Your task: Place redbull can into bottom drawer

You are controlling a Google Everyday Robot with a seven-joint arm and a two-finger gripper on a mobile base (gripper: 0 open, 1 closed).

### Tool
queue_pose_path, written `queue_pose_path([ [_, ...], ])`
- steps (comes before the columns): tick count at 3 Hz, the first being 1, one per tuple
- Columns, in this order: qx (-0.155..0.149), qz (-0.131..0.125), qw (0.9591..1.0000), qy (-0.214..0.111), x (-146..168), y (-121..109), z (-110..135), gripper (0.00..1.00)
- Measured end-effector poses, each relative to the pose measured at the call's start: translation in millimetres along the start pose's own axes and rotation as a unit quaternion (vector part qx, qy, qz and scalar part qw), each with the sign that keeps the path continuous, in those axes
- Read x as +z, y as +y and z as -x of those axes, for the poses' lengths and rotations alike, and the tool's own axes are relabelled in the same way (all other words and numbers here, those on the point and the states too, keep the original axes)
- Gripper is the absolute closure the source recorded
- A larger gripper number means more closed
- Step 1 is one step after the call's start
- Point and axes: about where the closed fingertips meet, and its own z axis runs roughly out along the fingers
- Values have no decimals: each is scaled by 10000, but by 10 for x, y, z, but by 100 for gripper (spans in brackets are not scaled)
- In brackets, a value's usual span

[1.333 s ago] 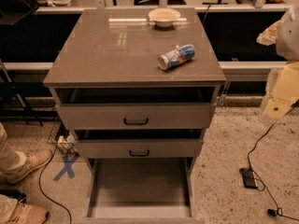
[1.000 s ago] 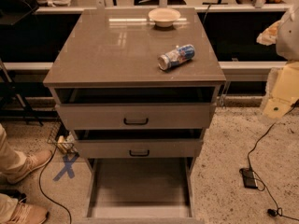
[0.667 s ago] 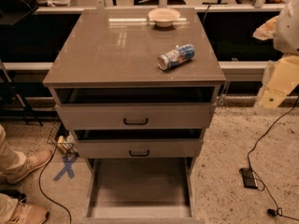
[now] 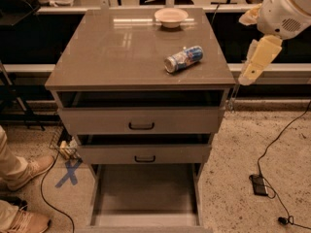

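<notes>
Three drawers (image 4: 141, 120), one can (image 4: 183, 58), one gripper (image 4: 254, 62) at right.

Floor: we see speckled terrazzo (image 4: 243, 144), with a blue tape cross (image 4: 68, 173) at left.
Cabling: we note a black cable (image 4: 284, 135) and a power brick (image 4: 259, 184) at right.
Furniture: taupe-grey cabinet (image 4: 121, 52) at centre; pale rail (image 4: 24, 68) behind it.
Light: we see overhead glare on the cabinet top.
Gripper (image 4: 250, 72): in the air, just right of the cabinet's top.

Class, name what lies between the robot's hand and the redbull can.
Only bare cabinet top separates the redbull can from the hand beyond its edge, in the camera view.
</notes>
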Motion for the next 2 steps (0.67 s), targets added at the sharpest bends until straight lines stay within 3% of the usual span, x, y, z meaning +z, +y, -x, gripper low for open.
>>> queue_pose_path([
  [1, 117, 73, 9997, -185, 391, -415, 33, 0],
  [2, 406, 9, 9991, -149, 744, -695, 37, 0],
])
